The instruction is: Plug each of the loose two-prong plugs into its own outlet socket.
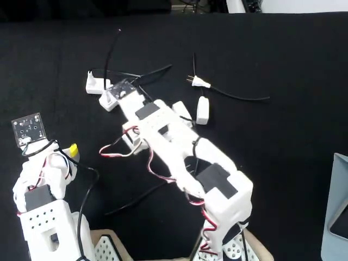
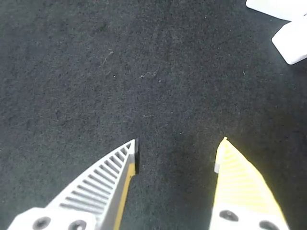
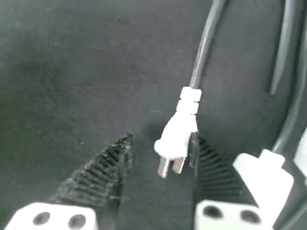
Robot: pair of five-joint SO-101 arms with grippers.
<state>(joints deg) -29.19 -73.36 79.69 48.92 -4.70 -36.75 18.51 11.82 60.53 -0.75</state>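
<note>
White moulded plug [image 3: 178,136], two flat metal prongs [image 3: 170,166] on a round black cord [image 3: 204,48], sits between the right gripper [image 3: 161,139]'s parted ribbed fingers [image 3: 103,167]; left gripper [image 2: 179,141] fingers apart.

Left arm [image 1: 41,185] sitting folded close over its base, wrist pointing downward | left gripper [image 2: 178,143] hanging with its white and yellow fingers [image 2: 237,177] spread wide apart | right arm [image 1: 179,144] lying stretched out long and low on a diagonal | right gripper [image 3: 162,140] showing its black fingers [image 3: 103,167] parted
</note>
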